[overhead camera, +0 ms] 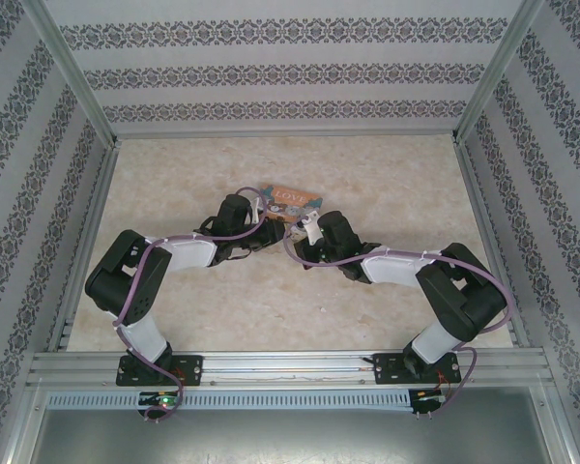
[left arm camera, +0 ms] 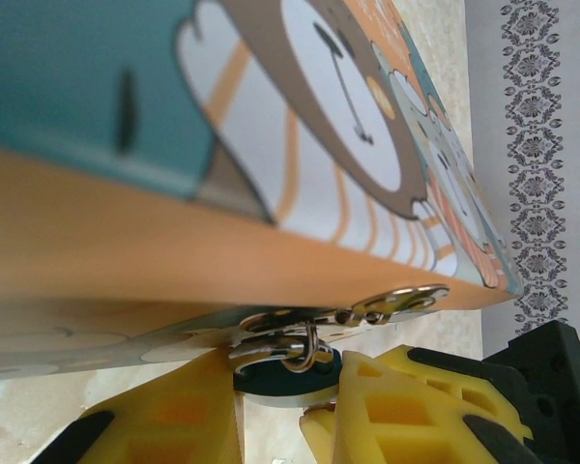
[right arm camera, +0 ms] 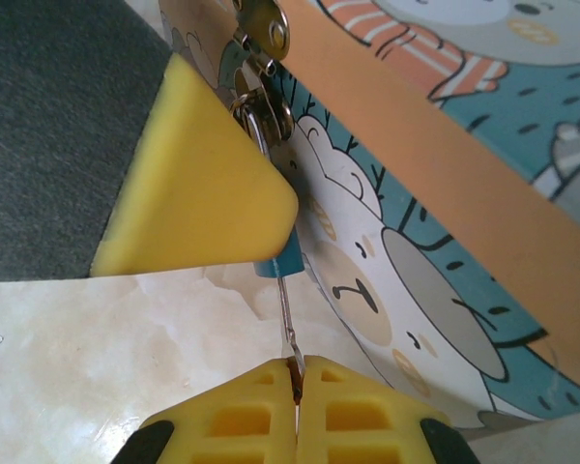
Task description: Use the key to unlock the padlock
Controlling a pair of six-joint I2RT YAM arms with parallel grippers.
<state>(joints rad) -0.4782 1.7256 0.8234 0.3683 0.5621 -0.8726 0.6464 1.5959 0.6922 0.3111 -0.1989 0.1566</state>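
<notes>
The padlock (left arm camera: 288, 385), small and blue, hangs by its silver shackle (left arm camera: 307, 354) from the hasp (left arm camera: 398, 302) of the colourful box (left arm camera: 271, 145). My left gripper (left arm camera: 286, 389) is shut on the padlock body, one yellow finger (left arm camera: 164, 416) on each side. In the right wrist view the padlock (right arm camera: 284, 263) peeks out below the left gripper's finger (right arm camera: 193, 184). The thin key (right arm camera: 288, 324) runs up from my right gripper (right arm camera: 296, 375), which is shut on it, and its tip meets the padlock's underside. From above, both grippers (overhead camera: 271, 224) (overhead camera: 298, 230) meet at the box's near edge.
The box marked "LOVE" (overhead camera: 288, 200) lies mid-table on the marbled tabletop (overhead camera: 387, 184). Aluminium frame posts and patterned walls (overhead camera: 39, 174) close in the sides and back. Both arms reach inward, wrists close together in front of the box.
</notes>
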